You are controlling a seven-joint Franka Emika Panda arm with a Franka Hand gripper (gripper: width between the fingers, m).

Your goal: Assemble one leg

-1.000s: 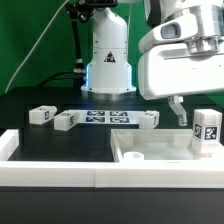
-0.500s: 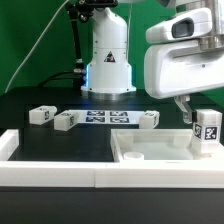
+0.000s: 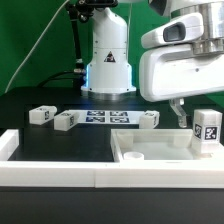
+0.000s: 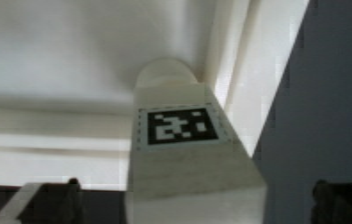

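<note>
claw (image 4: 198, 200): open wide, gripping nothing, dark fingertips (image 4: 48, 200) clear of the leg on either side | leg (image 3: 207, 130): upright on the white panel (image 3: 150, 150) at the exterior view's right, tag showing, just beside the claw | three other pegs (image 3: 66, 121): lying on the black counter (image 3: 40, 145) near the marker board (image 3: 105, 118)

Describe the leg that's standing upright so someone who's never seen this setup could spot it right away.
Find the large white panel at the exterior view's front right. The upright leg stands at its right end, tag facing the camera. The three other legs lie on their sides on the black table; only this one stands.
</note>
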